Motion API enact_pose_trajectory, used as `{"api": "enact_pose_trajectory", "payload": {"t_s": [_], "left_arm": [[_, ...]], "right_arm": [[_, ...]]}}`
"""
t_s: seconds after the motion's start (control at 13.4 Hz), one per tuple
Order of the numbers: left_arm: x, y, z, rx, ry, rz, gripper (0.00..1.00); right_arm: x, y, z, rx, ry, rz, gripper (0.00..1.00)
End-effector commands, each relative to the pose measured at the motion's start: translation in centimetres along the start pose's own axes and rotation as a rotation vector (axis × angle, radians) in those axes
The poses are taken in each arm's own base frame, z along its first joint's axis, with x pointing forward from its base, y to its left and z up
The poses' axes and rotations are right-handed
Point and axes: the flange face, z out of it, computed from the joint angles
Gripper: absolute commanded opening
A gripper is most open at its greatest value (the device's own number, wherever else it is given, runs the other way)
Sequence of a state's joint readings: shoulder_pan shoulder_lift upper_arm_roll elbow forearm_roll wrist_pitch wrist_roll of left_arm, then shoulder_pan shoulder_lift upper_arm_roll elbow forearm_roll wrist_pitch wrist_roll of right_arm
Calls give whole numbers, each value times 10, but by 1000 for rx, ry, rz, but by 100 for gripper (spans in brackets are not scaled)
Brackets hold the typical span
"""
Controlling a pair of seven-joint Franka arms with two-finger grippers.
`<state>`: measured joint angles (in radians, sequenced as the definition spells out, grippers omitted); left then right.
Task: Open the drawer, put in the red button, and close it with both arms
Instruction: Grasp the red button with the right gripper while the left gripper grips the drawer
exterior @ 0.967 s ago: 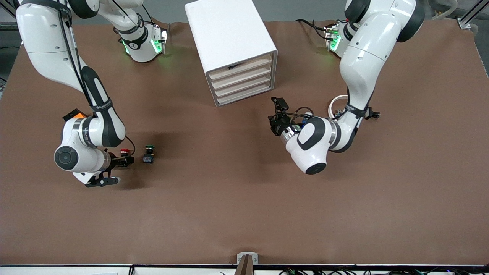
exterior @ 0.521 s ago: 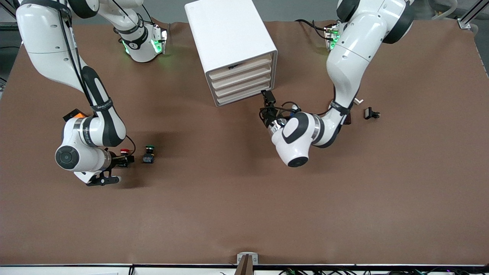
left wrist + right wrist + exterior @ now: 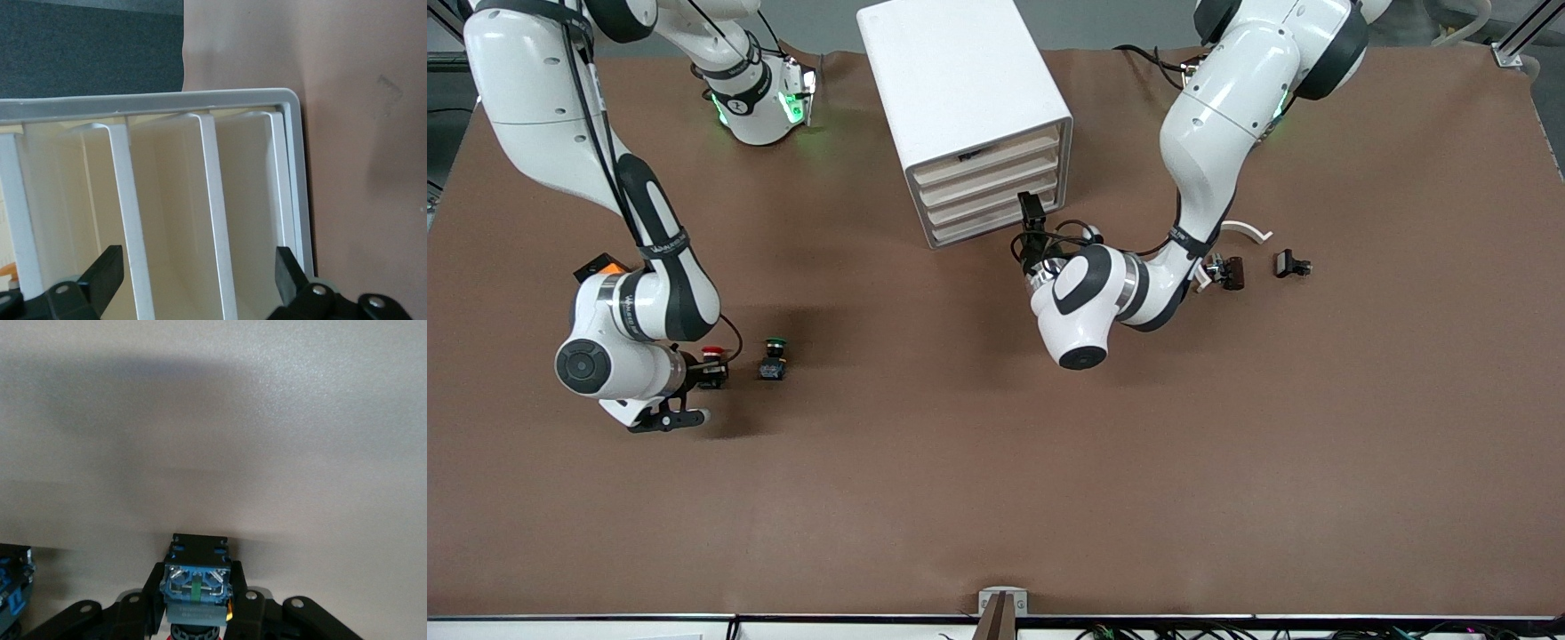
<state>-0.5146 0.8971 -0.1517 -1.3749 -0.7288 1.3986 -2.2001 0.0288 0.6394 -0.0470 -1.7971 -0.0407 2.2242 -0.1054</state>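
Observation:
The red button (image 3: 712, 354) stands on the brown table toward the right arm's end. My right gripper (image 3: 713, 373) is shut on it. In the right wrist view the button's blue-grey block base (image 3: 197, 579) sits clamped between the black fingers (image 3: 150, 603). The drawer (image 3: 989, 180), second-highest of the white cabinet (image 3: 960, 80), is closed like the other three. My left gripper (image 3: 1032, 206) is open right in front of the drawer fronts, at the corner toward the left arm's end. In the left wrist view its fingers (image 3: 107, 273) stand wide apart before the cabinet's cream fronts (image 3: 173, 200).
A green-capped button (image 3: 774, 356) stands close beside the red one, toward the table's middle; its base (image 3: 10, 587) shows in the right wrist view. Two small black parts (image 3: 1232, 271) (image 3: 1291, 264) and a white curved piece (image 3: 1249, 231) lie toward the left arm's end.
My right gripper has shut on the red button. The left arm has moved a little closer to the cabinet's front, its gripper staying open.

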Motion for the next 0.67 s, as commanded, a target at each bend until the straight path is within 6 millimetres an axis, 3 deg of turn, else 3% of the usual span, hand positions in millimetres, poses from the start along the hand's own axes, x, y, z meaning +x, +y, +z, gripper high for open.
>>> {"api": "enact_pose_trajectory", "payload": {"t_s": [0.0, 0.22, 0.6], "left_arm": [[-4, -9, -14, 32, -46, 12, 100], [-11, -16, -20, 56, -98, 39, 100], [-25, -24, -1, 87, -91, 54, 100]], "right_arm": [[-5, 0, -5, 26, 8, -6, 31], [-3, 0, -15, 25, 20, -5, 31], [-3, -1, -48, 19, 67, -6, 28]]}}
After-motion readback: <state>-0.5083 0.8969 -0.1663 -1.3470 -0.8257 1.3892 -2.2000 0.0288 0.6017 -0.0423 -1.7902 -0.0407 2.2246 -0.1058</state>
